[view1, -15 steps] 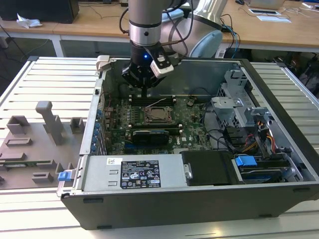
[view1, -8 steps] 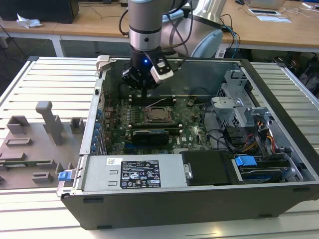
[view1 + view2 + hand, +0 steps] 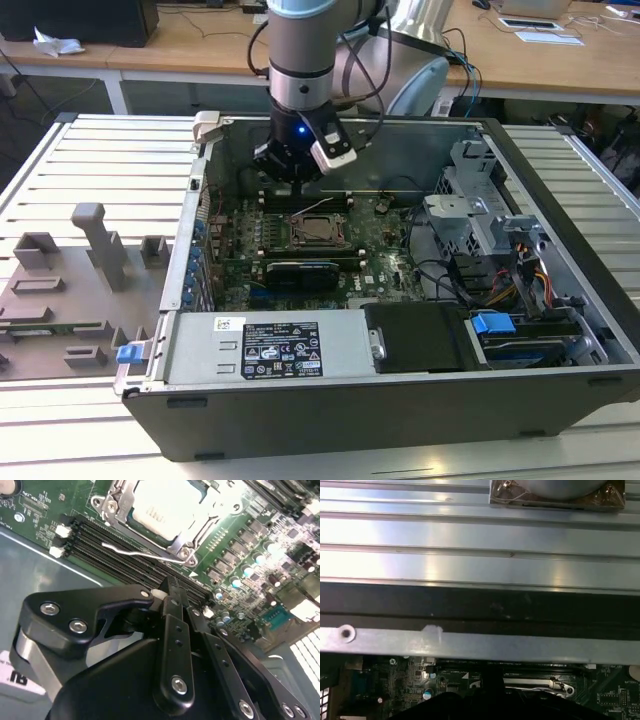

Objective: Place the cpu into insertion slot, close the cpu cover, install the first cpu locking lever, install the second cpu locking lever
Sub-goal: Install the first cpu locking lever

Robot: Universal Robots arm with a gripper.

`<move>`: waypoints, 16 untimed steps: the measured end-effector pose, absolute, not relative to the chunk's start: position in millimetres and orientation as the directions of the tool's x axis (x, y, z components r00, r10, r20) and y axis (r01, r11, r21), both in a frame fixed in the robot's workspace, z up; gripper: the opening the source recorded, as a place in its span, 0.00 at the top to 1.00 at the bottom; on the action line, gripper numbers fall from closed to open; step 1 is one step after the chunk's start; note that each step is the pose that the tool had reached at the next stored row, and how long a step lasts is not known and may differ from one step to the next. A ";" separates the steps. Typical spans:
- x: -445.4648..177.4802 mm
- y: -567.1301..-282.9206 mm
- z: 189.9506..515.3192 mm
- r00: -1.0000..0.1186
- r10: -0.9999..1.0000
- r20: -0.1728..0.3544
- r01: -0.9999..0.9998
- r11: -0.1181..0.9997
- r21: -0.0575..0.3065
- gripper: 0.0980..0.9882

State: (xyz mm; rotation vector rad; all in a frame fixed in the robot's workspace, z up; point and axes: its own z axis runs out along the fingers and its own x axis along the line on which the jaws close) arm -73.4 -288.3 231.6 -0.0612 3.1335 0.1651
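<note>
The cpu (image 3: 159, 504), a silver square, lies in the insertion slot (image 3: 318, 232) near the middle of the motherboard. The cpu cover (image 3: 116, 506), a metal frame, lies flat around it. One thin wire locking lever (image 3: 135, 551) stands off along the socket's side over the memory slots; it also shows as a pale wire (image 3: 530, 682) in the first wrist view. My gripper (image 3: 172, 582) hovers just beside that lever with its black fingers (image 3: 172, 630) together and nothing between them. In the exterior view the gripper (image 3: 295, 168) hangs inside the case just behind the socket.
A grey labelled power-supply box (image 3: 270, 350) fills the case's front. A long black expansion card (image 3: 300, 270) lies just in front of the socket. Drive cages and cables (image 3: 480, 225) crowd the exterior view's right. Grey fixtures (image 3: 100, 245) stand on the slatted table at the left.
</note>
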 end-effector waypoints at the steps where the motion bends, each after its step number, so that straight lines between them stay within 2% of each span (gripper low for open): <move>1: -71.9 -288.3 230.1 -0.999 -0.039 -0.005 -0.039 0.994 0.105 0.99; 16: -59.2 -291.8 220.2 -0.999 -0.039 -0.003 -0.039 0.994 0.106 0.99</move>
